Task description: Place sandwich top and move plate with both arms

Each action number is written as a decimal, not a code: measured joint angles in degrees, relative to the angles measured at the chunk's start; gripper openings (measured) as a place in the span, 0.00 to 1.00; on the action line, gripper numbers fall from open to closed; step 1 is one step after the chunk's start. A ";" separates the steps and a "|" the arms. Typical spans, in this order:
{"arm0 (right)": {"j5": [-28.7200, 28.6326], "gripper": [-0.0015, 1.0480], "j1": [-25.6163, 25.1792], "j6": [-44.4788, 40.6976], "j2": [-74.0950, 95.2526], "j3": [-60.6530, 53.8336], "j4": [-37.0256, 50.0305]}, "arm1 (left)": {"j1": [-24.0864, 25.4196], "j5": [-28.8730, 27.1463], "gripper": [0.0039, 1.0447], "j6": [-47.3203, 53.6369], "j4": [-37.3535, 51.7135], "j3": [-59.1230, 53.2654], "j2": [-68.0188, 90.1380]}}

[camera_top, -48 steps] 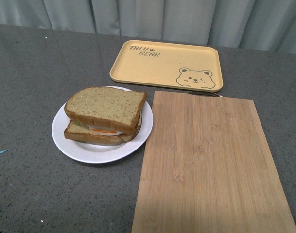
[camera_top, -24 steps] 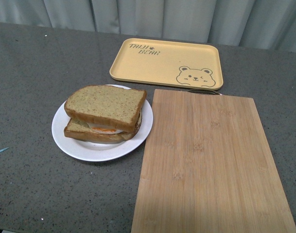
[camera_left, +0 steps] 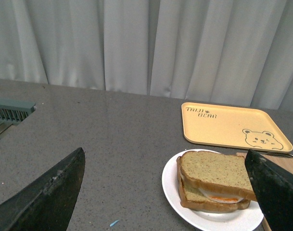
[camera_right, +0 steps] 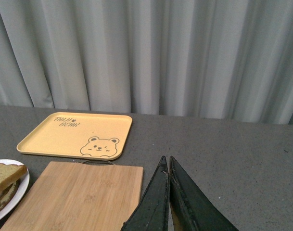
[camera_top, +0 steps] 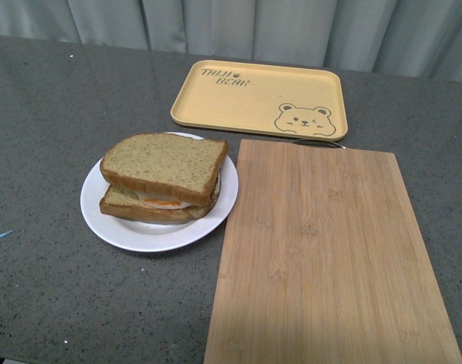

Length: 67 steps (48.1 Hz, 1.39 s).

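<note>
I see the sandwich top [camera_top: 164, 163] already sitting on the lower slice [camera_top: 132, 205], with white and orange filling between them, so I judge part 1 done. The plate [camera_top: 158, 235] carrying them rests on the surface [camera_top: 48, 114] just beside the wooden board [camera_top: 329, 250], with the yellow tray [camera_top: 257, 98] behind it. Moving the plate with 2 arms remains. My left claw [camera_left: 164, 153] is spread wide and faces the plate. My right claw [camera_right: 167, 161] is pinched together on nothing.

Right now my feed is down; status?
Left gripper open, right gripper shut, both empty. Top slice on sandwich, on plate. Cutting board beside plate.
</note>
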 joint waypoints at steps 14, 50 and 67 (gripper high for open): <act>0.00 0.42 0.00 -0.09 -0.04 0.00 -0.22 | 0.00 -0.02 0.94 0.00 0.00 0.00 0.00; 0.00 0.91 0.00 -0.07 -0.04 0.00 -0.22 | -2.75 6.91 0.94 -35.32 18.80 13.90 63.58; 0.00 0.91 0.00 -0.04 -0.04 0.00 -0.22 | -5.44 11.41 0.94 -45.72 26.14 21.77 95.08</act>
